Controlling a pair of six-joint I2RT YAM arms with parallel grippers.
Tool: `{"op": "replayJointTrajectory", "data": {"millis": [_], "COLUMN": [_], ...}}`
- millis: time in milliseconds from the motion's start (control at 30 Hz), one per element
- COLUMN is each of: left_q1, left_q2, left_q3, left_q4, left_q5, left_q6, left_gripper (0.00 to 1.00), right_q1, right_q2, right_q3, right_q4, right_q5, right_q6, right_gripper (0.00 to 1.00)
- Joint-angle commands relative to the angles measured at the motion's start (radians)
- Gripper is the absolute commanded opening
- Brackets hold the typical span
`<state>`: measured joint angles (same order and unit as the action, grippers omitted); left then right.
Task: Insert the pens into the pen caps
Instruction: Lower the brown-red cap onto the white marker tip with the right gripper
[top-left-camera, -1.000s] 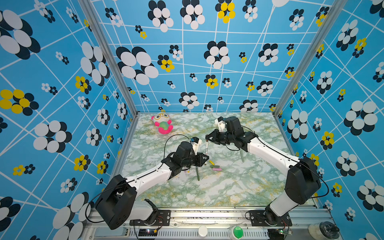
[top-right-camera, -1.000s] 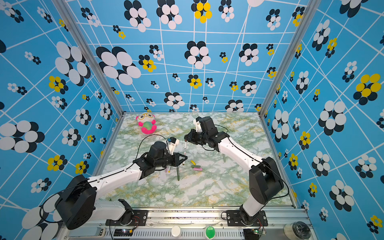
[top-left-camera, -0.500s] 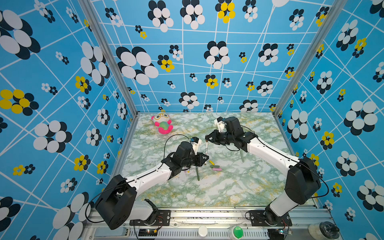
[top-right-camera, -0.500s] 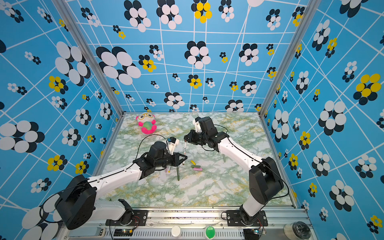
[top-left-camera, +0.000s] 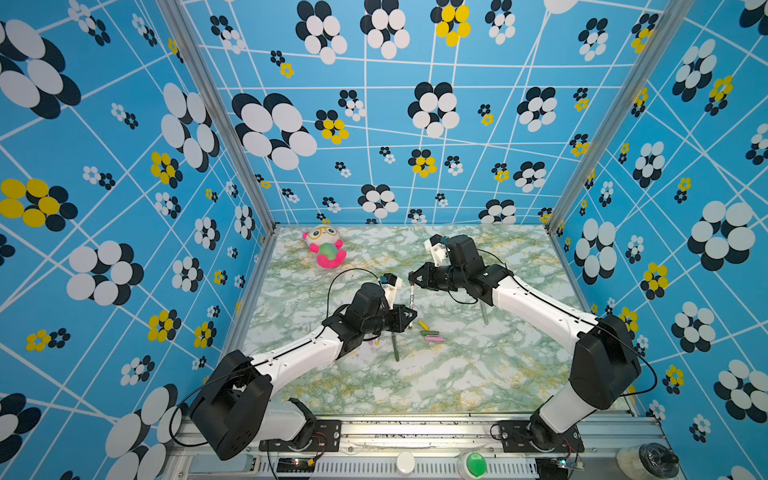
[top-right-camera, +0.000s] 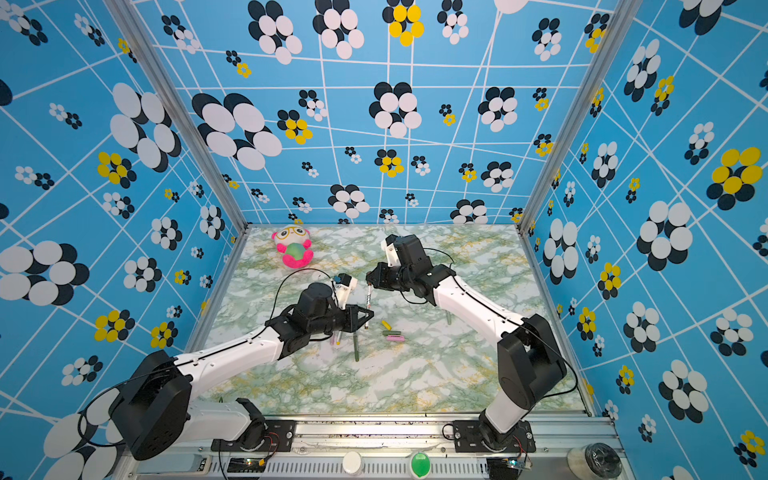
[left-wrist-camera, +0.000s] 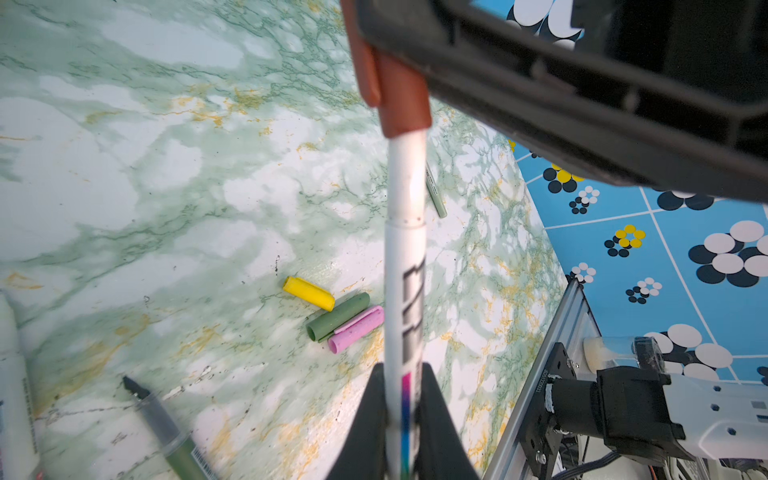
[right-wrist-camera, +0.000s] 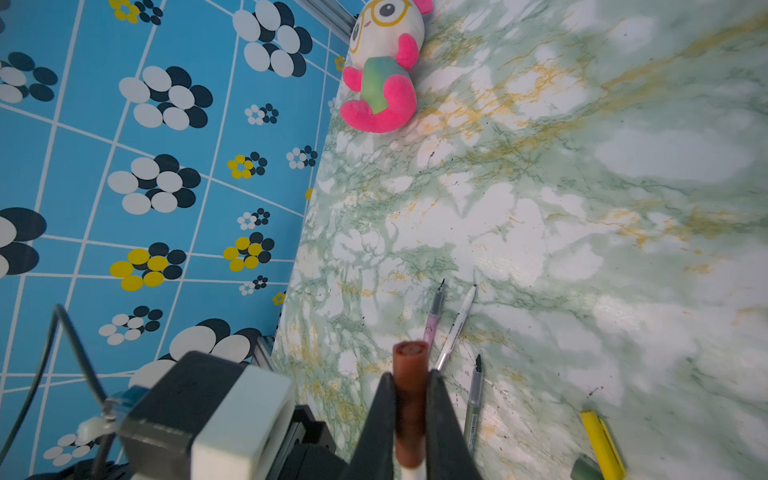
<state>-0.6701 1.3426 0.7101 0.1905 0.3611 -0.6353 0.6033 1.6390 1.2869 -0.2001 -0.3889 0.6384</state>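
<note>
**Status:** first pairing in hand; none confirmed complete.

**Held items:**
- The left fingers (left-wrist-camera: 368, 428) are clamped on the barrel of a white pen (left-wrist-camera: 405, 257). It is held clear of the surface (top-left-camera: 457, 374), tip toward the right arm.
- The right fingers (right-wrist-camera: 376, 424) are clamped on the brown cap (right-wrist-camera: 410, 386), whose mouth sits over the pen's tip.
- In the left wrist view a stretch of narrower white neck shows between the cap and the barrel's shoulder. I judge the cap started but not pushed home.

**Outstanding caps:** the yellow cap (left-wrist-camera: 309, 293), dark green cap (left-wrist-camera: 338, 318) and pink cap (left-wrist-camera: 356, 328) lie loose together on the surface. The green and pink are touching. A fifth cap could not be found in any view.

**Outstanding pens, all uncapped on the surface:**
- a pink pen (right-wrist-camera: 432, 320)
- a second white pen (right-wrist-camera: 457, 328) just beside it
- a dark green pen (top-left-camera: 395, 349)
- a pale grey-green pen (left-wrist-camera: 435, 193), apart from the rest, near the right arm

**Assessment:** one pairing of five is under way. Four pens remain untouched.
</note>
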Motion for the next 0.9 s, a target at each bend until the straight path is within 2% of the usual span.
{"op": "replayJointTrajectory", "data": {"millis": [0,267,633,867], "left_q1": [-0.005,-0.004,-0.003,0.001], "left_q2": [-0.014,-0.014,0.016,0.007], "left_q3": [0.014,0.046,0.105,0.106], "left_q4": [0.046,0.087,0.109,0.112], "left_q5": [-0.026,-0.068,-0.048,-0.046], "left_q6": [0.008,0.01,0.017,0.025], "left_gripper": [0.0,0.0,0.0,0.0], "right_q1": [0.027,0.039,0.044,0.044], "right_q2": [-0.031,-0.044,-0.086,-0.081], "right_q3": [-0.008,-0.031,-0.093,-0.097], "right_q4": [-0.002,0.023,0.124,0.122], "right_q5": [-0.016,-0.031,-0.06,-0.077], "right_q6": [-0.019,-0.029,-0.055,-0.075], "right_gripper": [0.09,0.09,0.09,0.09]}}
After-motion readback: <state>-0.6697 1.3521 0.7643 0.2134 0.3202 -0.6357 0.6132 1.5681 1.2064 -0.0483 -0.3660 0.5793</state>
